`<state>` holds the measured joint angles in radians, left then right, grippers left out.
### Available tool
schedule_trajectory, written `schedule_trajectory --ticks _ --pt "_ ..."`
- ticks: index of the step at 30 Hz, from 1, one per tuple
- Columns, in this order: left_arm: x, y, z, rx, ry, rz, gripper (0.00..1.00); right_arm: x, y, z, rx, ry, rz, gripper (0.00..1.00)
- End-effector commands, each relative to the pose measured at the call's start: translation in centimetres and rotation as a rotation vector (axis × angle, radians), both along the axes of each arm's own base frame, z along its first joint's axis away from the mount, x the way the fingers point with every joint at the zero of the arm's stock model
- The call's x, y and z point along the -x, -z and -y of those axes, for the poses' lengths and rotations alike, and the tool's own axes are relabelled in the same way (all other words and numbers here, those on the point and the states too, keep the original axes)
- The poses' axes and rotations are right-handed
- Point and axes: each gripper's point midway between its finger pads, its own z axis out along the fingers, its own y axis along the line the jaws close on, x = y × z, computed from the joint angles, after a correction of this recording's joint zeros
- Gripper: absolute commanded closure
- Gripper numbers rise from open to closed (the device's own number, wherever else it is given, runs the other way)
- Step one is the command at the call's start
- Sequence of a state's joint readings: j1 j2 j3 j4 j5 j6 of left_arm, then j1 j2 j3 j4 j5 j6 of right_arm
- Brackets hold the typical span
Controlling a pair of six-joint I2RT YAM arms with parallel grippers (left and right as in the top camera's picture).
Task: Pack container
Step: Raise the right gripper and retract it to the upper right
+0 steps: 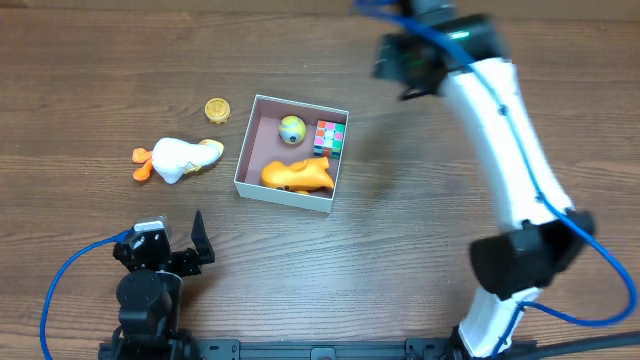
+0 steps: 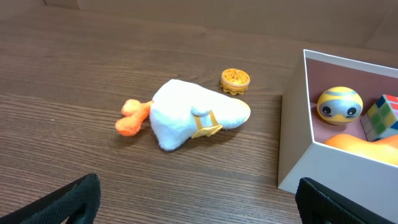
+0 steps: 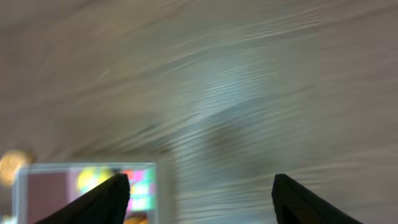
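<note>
The container (image 1: pixel 246 152) is a shallow white-walled box with a pinkish inside, standing mid-table. In it lie a yellow ball (image 1: pixel 292 128), a colourful cube (image 1: pixel 329 137) and an orange toy (image 1: pixel 297 175). Left of it, on the table, lie a white plush duck (image 1: pixel 180 158) with orange feet and a small yellow disc (image 1: pixel 217 109). My left gripper (image 1: pixel 168 238) is open near the front edge, well short of the duck (image 2: pixel 186 115), with nothing between its fingers. High at the back right, past the container, my right gripper (image 1: pixel 400 70) is open and empty. Its view is blurred, with the container (image 3: pixel 18 186) at lower left.
The wooden table carries nothing else. The right arm (image 1: pixel 500 150) stretches from the front right edge up to the back. A blue cable (image 1: pixel 60 280) loops by the left arm's base. In the left wrist view the container's white wall (image 2: pixel 295 143) stands at the right.
</note>
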<state>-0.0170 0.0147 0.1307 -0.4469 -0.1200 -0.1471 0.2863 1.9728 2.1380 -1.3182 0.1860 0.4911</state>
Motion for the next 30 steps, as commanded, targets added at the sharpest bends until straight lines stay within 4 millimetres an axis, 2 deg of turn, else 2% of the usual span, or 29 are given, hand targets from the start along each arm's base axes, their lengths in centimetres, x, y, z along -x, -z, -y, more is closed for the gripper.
schedule_trajectory --ticks 1,6,7,8,11,14,23,25,28,30 --pt "0.0 -0.1 -0.1 -0.016 0.004 0.006 0.0 0.3 -2.3 6.5 -0.017 0.145 0.023 0.23" --pt "0.0 -0.1 -0.1 -0.016 0.004 0.006 0.0 1.1 -1.5 12.8 0.013 0.282 -0.026 0.18" --pt "0.0 -0.1 -0.1 -0.016 0.004 0.006 0.0 1.3 -1.2 14.6 0.023 0.323 -0.032 0.06" --pt "0.0 -0.1 -0.1 -0.016 0.004 0.006 0.0 1.4 -1.1 15.5 0.02 0.345 -0.035 0.0" --pt "0.0 -0.1 -0.1 -0.016 0.004 0.006 0.0 1.7 -0.3 17.6 0.013 0.395 -0.049 0.0" --pt "0.0 -0.1 -0.1 -0.016 0.004 0.006 0.0 2.0 0.5 18.2 0.001 0.408 -0.07 0.0" --pt "-0.1 -0.3 0.5 0.016 0.031 0.019 0.0 1.9 0.6 18.2 0.002 0.408 -0.071 0.0" --pt "-0.6 -2.2 1.8 0.151 0.069 0.098 0.0 1.9 0.6 18.2 0.001 0.408 -0.071 0.0" --pt "-0.7 -3.9 3.6 0.375 0.123 0.145 0.0 1.9 0.6 18.2 0.002 0.408 -0.071 0.0" --pt "-0.5 -6.3 5.4 0.446 0.224 0.204 0.0 1.9 0.6 18.2 0.002 0.408 -0.071 0.0"
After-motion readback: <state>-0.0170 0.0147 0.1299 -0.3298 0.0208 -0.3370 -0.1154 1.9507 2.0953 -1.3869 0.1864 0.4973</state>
